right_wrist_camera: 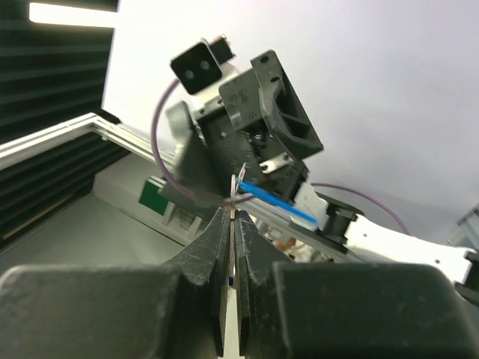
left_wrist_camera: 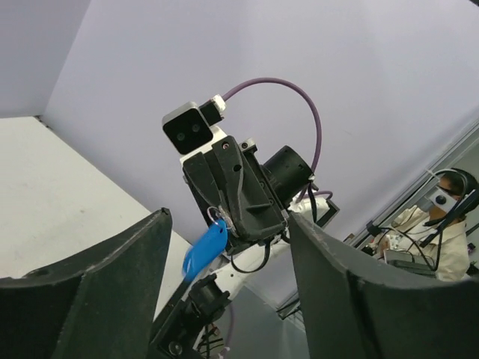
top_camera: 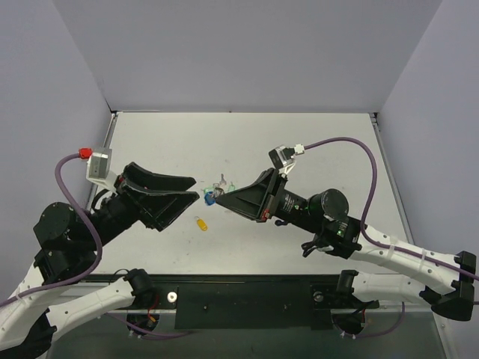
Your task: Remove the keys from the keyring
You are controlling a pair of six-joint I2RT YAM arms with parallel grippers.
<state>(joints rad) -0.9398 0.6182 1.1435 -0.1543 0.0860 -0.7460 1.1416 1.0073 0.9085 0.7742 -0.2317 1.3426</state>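
Note:
My right gripper is shut on a thin silver key, held edge-on between its fingers above the table. A thin ring sticks out past the fingertips, and the blue tag hangs from it. In the left wrist view the blue tag dangles from the ring at the tip of the right gripper. From above, the tag shows between the two grippers. My left gripper is open and empty, facing the tag from the left with its fingers apart from it.
A small bunch of silver keys with green tags lies on the white table just behind the grippers. A yellow tag lies in front of them. A seated person shows beyond the table in the left wrist view.

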